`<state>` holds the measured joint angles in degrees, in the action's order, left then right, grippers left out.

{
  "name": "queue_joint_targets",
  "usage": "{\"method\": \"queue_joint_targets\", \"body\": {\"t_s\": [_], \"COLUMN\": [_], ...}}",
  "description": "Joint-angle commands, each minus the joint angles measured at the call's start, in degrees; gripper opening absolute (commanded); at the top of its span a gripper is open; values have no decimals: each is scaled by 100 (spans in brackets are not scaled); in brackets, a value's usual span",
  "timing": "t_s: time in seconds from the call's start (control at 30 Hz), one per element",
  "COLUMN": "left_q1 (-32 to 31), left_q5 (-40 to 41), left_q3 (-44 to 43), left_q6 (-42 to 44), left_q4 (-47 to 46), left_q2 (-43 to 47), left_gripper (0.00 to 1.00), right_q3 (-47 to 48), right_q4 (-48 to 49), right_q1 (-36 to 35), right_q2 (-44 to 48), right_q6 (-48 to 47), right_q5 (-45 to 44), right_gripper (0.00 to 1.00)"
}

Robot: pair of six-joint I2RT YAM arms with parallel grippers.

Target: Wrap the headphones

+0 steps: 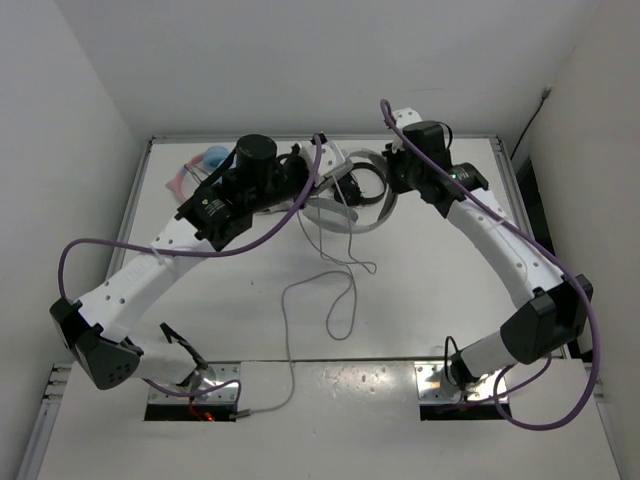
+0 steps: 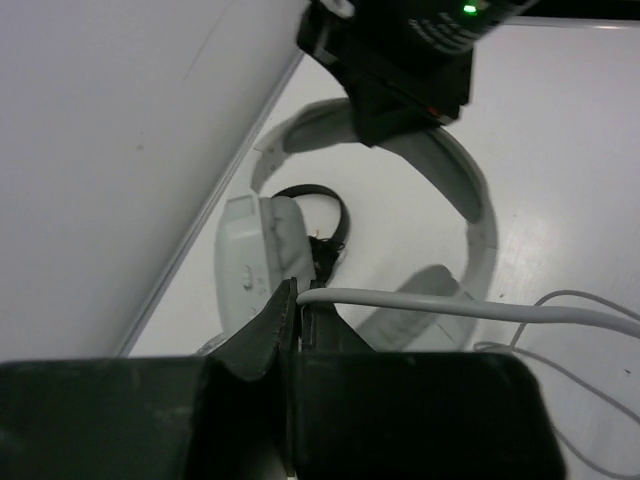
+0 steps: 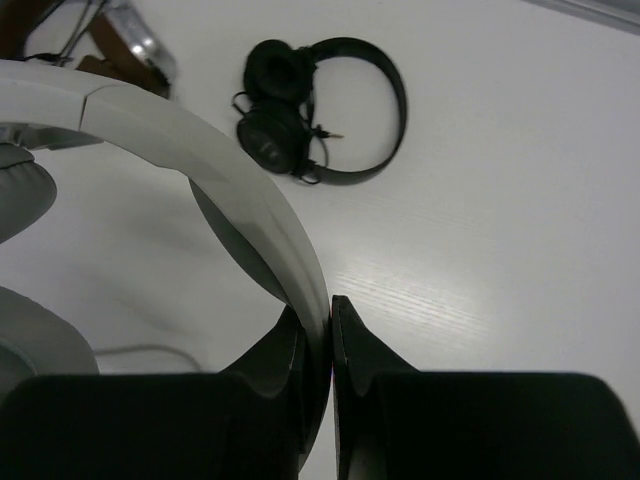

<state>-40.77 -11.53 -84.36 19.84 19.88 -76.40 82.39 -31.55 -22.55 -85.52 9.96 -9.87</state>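
The big white headphones (image 1: pixel 383 208) are held up in the air above the back middle of the table, their wide headband (image 3: pixel 200 140) arching up. My right gripper (image 1: pixel 394 172) is shut on the headband, which passes between its jaws in the right wrist view (image 3: pixel 326 312). My left gripper (image 1: pixel 310 172) is shut on the thin grey cable (image 2: pixel 450 306) close to an ear cup (image 2: pixel 250 262); its jaws (image 2: pixel 298 298) pinch the cable end. The rest of the cable (image 1: pixel 290 300) trails in loose loops toward the near edge, the plug (image 1: pixel 250 408) lying by the left base.
A small black pair of headphones (image 3: pixel 320 110) lies below, seen through the headband's arch, also in the left wrist view (image 2: pixel 325 215). A brown-and-silver pair (image 3: pixel 120 45) lies beyond it. A blue and pink packet (image 1: pixel 200 165) sits back left. The back wall edge (image 2: pixel 200 220) runs close by.
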Motion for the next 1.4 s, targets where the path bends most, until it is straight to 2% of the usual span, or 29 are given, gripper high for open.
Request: {"method": "queue_joint_targets", "body": {"t_s": [0.0, 0.07, 0.23, 0.43, 0.5, 0.7, 0.87, 0.97, 1.0, 1.37], "left_q1": [61, 61, 61, 61, 61, 61, 209, 482, 552, 1528], "left_q5": [853, 1221, 1574, 2207, 2321, 2699, 2849, 2849, 2849, 2366], "left_q3": [-169, -169, -318, -696, -696, -574, -336, -265, -265, -669], "left_q6": [-138, -86, 37, 327, 415, 653, 794, 732, 654, -137], "left_q4": [-256, -467, -722, -722, -827, -1038, -1363, -1425, -1425, -1346], "left_q2": [29, 81, 65, -138, -138, -138, -138, -322, -375, -1279], "left_gripper": [0, 0, 0, 0, 0, 0, 0, 0, 0, 0], "right_q3": [190, 190, -29, -539, -732, -891, -953, -953, -953, -1217], "right_q4": [484, 483, 299, 527, 589, 729, 589, 396, 230, -123], "right_q1": [-75, -145, -267, -435, -566, -620, -549, -549, -549, -672], "right_q2": [-43, -44, -229, -167, -54, 131, 377, 517, 571, 1142], "right_q6": [455, 402, 227, -55, -326, -591, -714, -775, -776, -1127], "right_q5": [626, 697, 767, -31, -558, -1026, -701, -96, 367, 1470], "right_gripper": [0, 0, 0, 0, 0, 0, 0, 0, 0, 0]}}
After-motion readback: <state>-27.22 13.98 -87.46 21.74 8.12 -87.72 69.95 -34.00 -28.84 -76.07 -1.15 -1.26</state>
